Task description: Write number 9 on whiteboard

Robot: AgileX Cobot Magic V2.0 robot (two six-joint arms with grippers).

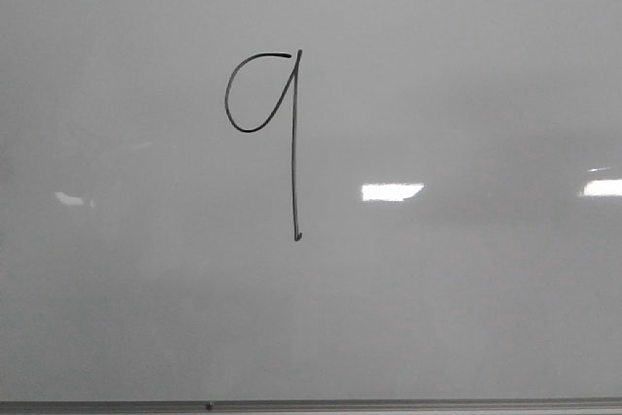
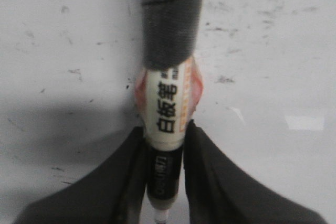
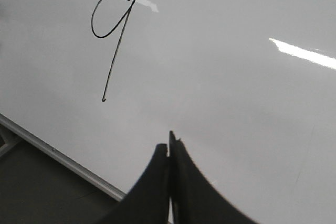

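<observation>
Glossy pale board fills my front view: the whiteboard [image 1: 466, 318] takes up nearly the whole frame, with bright rectangular light reflections at mid-right and a fainter one at mid-left, and its thin grey frame edge [image 1: 389, 404] runs along the bottom. I see the number 9 [image 1: 294, 143] drawn in thin black line in the upper centre of that frame, a small oval loop to the left of a long straight stem that ends in a tiny hook.

On my left wrist view, the left gripper [image 2: 166, 145] has its jaws part open around a marker [image 2: 167, 114], a pale barrel with black printed characters and a dark cap end [image 2: 170, 19] pointing away from the camera over a scuffed, speckled white surface.

On my right wrist view, the right gripper [image 3: 169, 150] has its jaws pressed together with nothing between them, near the lower centre of the frame. The figure sits in the upper left there, well apart from the jaws, and the frame edge crosses the lower left corner.
</observation>
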